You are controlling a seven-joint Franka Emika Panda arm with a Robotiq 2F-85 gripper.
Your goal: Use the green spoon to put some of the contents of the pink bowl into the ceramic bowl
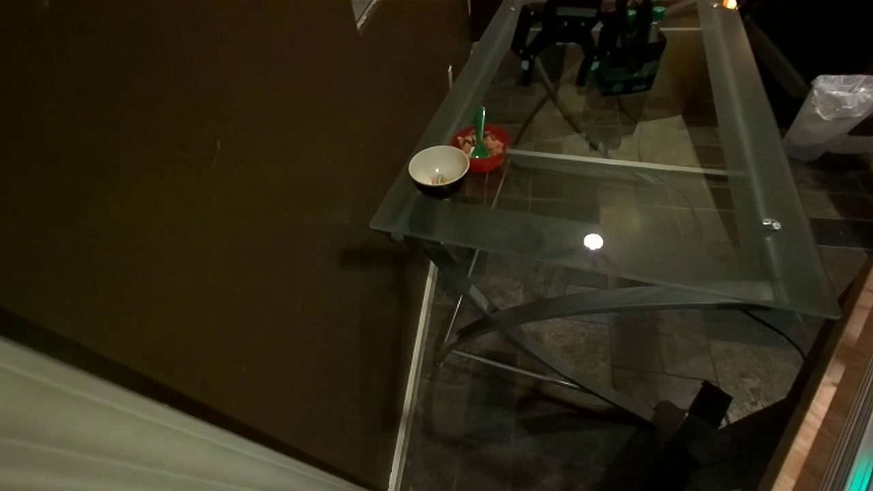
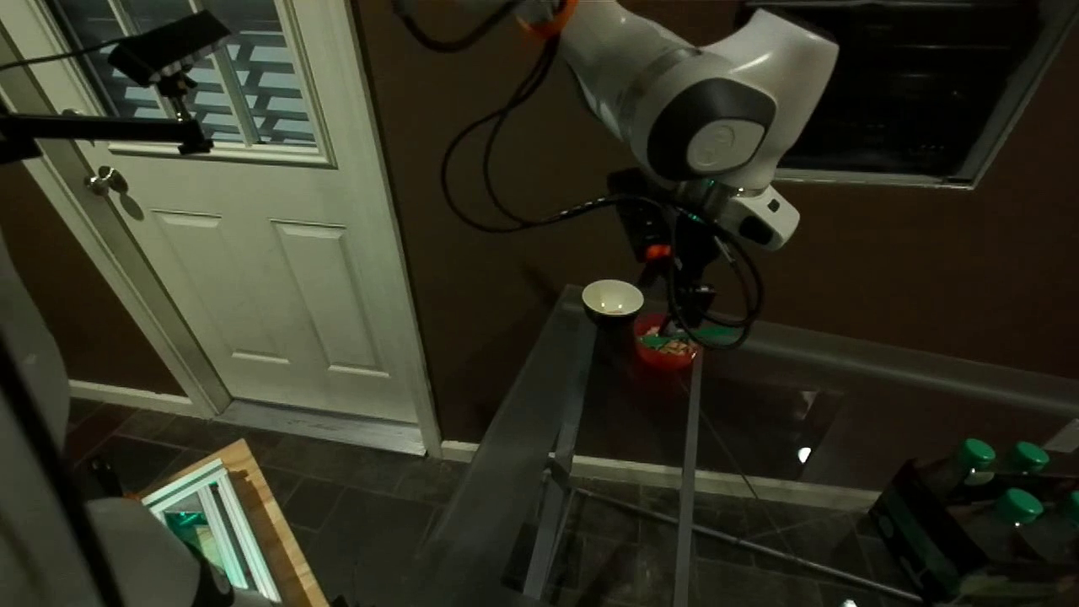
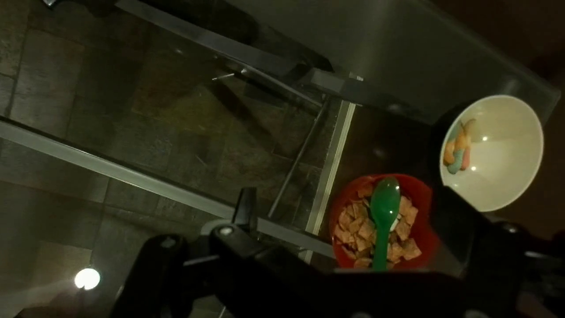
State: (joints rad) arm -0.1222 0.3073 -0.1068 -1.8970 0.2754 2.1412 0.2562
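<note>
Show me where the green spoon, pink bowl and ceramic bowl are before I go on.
Green spoon (image 3: 385,203), wrist view: on its scoop end.
Pink bowl (image 3: 417,193), wrist view: on its bare inner wall.
Ceramic bowl (image 3: 507,176), wrist view: on its bare inside.

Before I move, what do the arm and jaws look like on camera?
The arm is white and rounded, with a dark grey joint cap around a pale, faintly marked disc. In an exterior view, an orange band shows high up, a small orange piece lower, and black cables loop alongside. The jaws are black and angular, with pale spots at their joints in the wrist view.
</note>
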